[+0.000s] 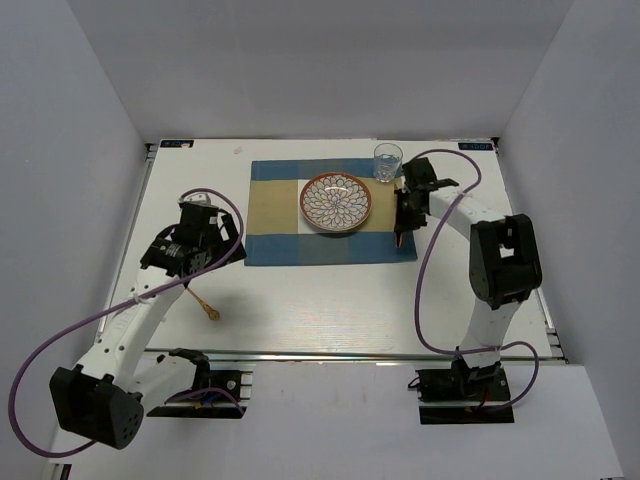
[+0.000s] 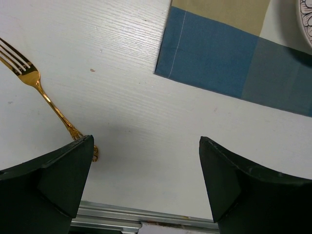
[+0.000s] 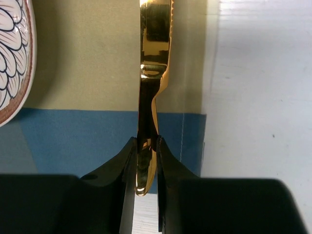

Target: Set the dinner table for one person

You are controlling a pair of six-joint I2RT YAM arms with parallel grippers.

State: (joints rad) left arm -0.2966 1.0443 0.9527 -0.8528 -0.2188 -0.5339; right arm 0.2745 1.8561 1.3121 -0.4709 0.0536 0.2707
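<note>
Dinner table (image 1: 300,310): big white top w/ metal rails, carries everything. Blue/tan placemat (image 1: 280,225) sits centre-far, petal-pattern plate (image 1: 336,202) at its middle. Clear glass (image 1: 388,162) at mat's far edge, right of plate. R gripper (image 3: 145,144) is nearly closed, pinching the handle end of a gold knife (image 3: 155,68). Key relation: the knife's long axis runs straight out from the jaws, parallel to the mat's right edge, over the strip between plate & that edge. So it looks lined up for a plain lower-and-release. Can't tell if the blade touches the cloth yet. Knife is shiny, slim, serrated on one side, seen face-on. Gold fork (image 2: 39,85) lies on bare table off the mat's near-left corner, diagonal, tines away, ornate handle end just beside one finger of L gripper (image 2: 146,151). L gripper is fully spread, holding nothing, & the fork is outside the jaws. L arm is much nearer to it. Prob needs a sideways shift + wrist turn.
</note>
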